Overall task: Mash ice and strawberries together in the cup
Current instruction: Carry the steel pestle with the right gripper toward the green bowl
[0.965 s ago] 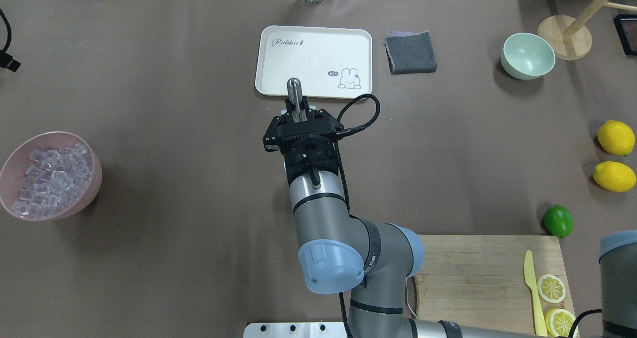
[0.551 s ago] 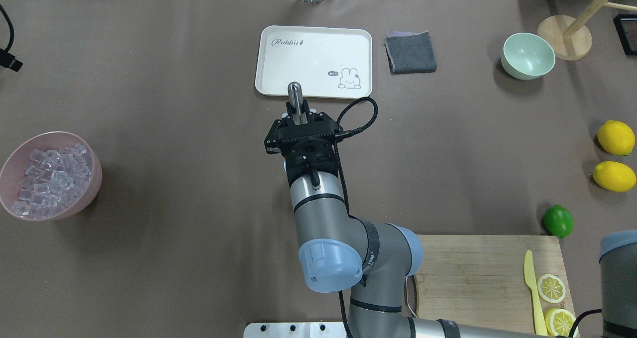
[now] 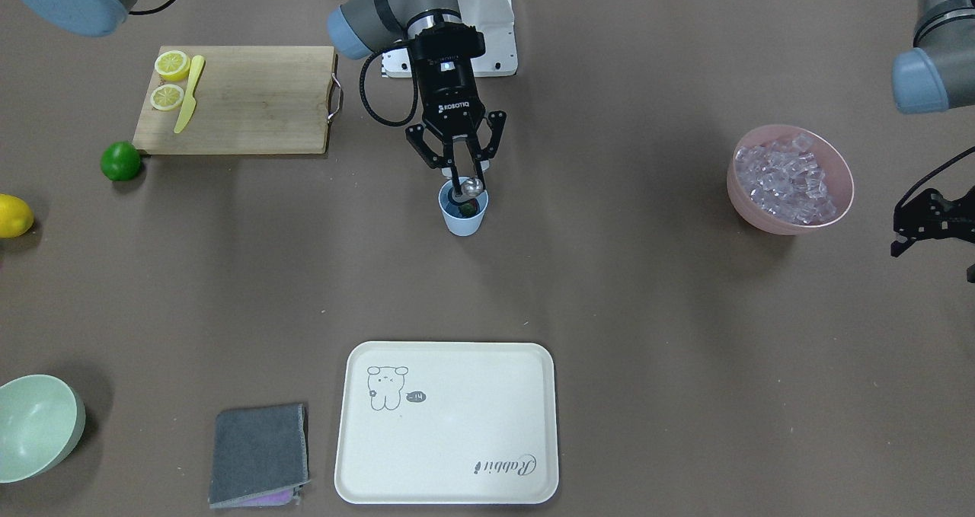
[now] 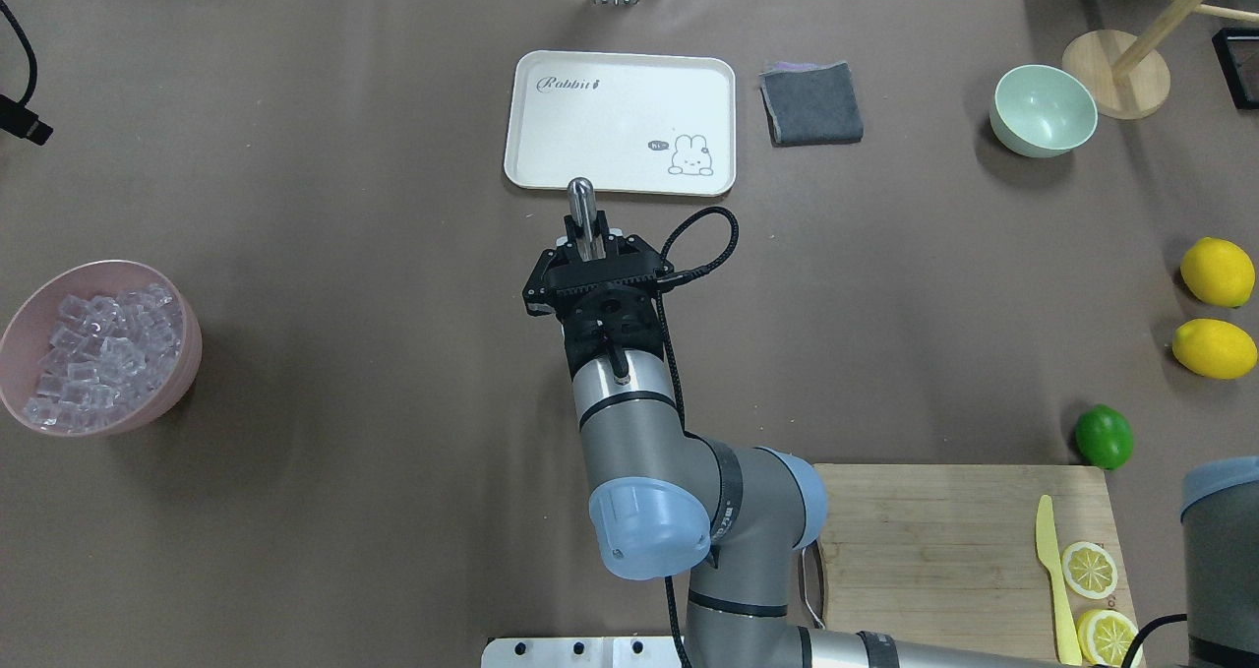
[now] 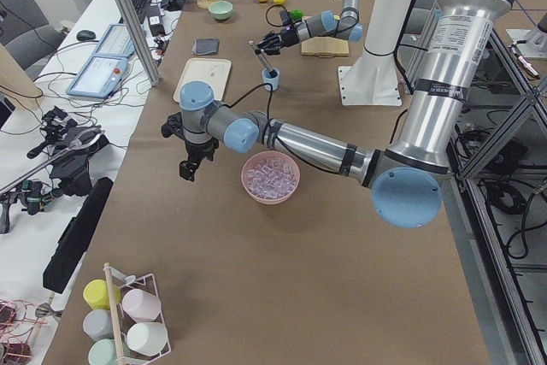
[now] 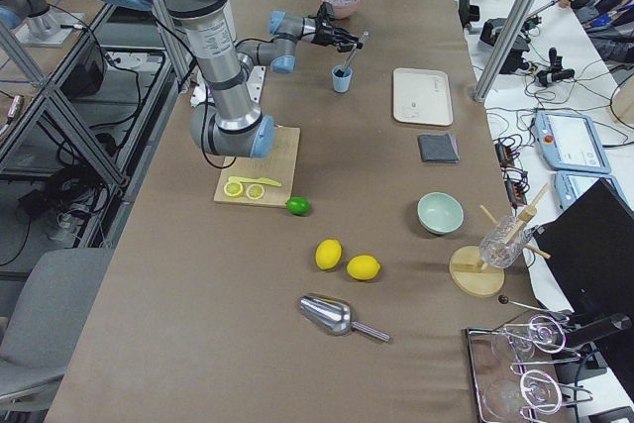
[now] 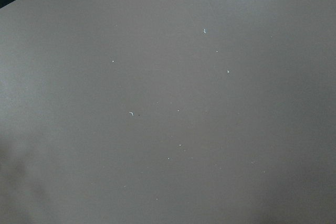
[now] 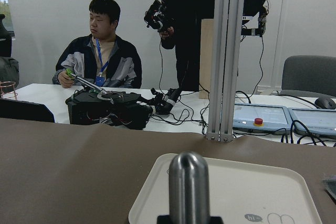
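The light-blue cup (image 3: 463,220) stands mid-table, and something dark with a bit of green lies inside it; I cannot tell whether that is the strawberries. A metal muddler (image 3: 472,186) stands tilted in the cup, and my right gripper (image 3: 466,183) is shut near its top end, well above the rim. From overhead the gripper (image 4: 588,233) hides the cup, with only the muddler's rounded end (image 4: 580,192) sticking out. Ice (image 3: 788,176) fills a pink bowl (image 3: 792,224) on my left. My left gripper (image 3: 933,231) hangs open and empty beside that bowl.
A white rabbit tray (image 4: 620,122) lies just beyond the cup, with a grey cloth (image 4: 811,103) and a pale green bowl (image 4: 1043,109) to its right. A cutting board (image 4: 944,550) with a yellow knife and lemon slices, a lime (image 4: 1103,437) and two lemons (image 4: 1217,272) sit at the right.
The right gripper and muddler have shifted slightly down, and the muddler's top still shows over the tray's edge. The bowls and tray have not moved.
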